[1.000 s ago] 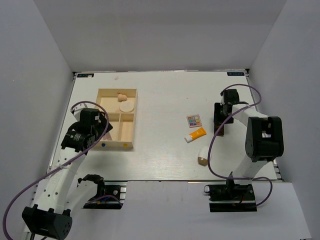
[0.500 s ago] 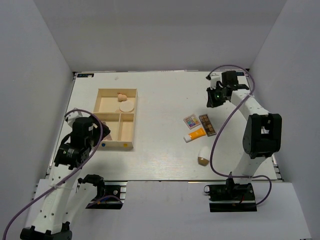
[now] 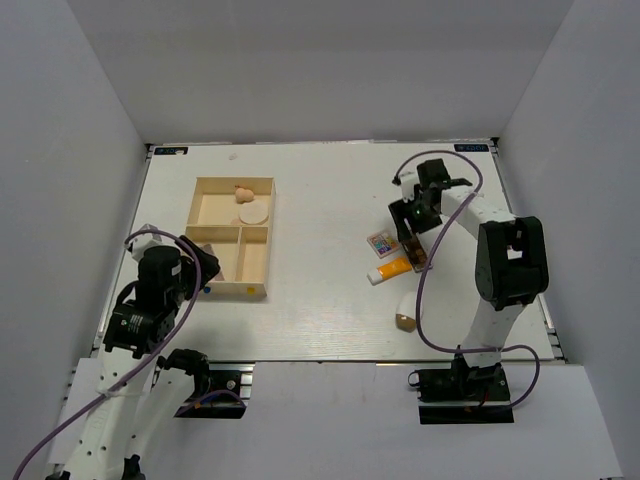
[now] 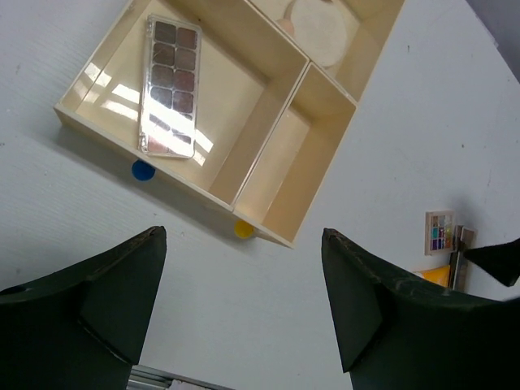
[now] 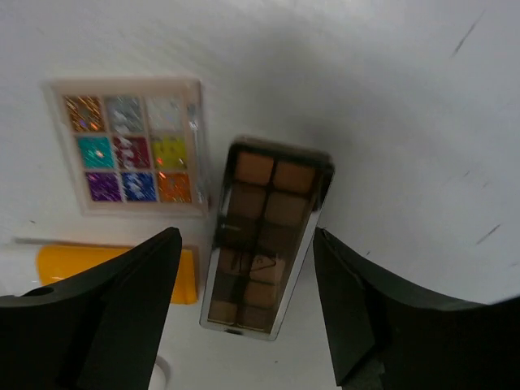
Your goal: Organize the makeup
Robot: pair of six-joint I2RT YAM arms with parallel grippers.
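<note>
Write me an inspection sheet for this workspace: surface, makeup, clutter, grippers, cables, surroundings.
Surface: white table, a few dark scuffs.
Job's things: in the wooden box, a peach sponge and a cream puff share the far compartment, and a brown palette lies flat in a near one. Loose on the table: multicolour palette, second brown palette, orange tube, white-tan egg shape.
Clutter: blue dot and yellow dot by the box's near wall.
Grippers: left gripper open, empty; right gripper open, over the second brown palette.
Cables: purple cables loop along both arms.
Surroundings: plain grey walls.
</note>
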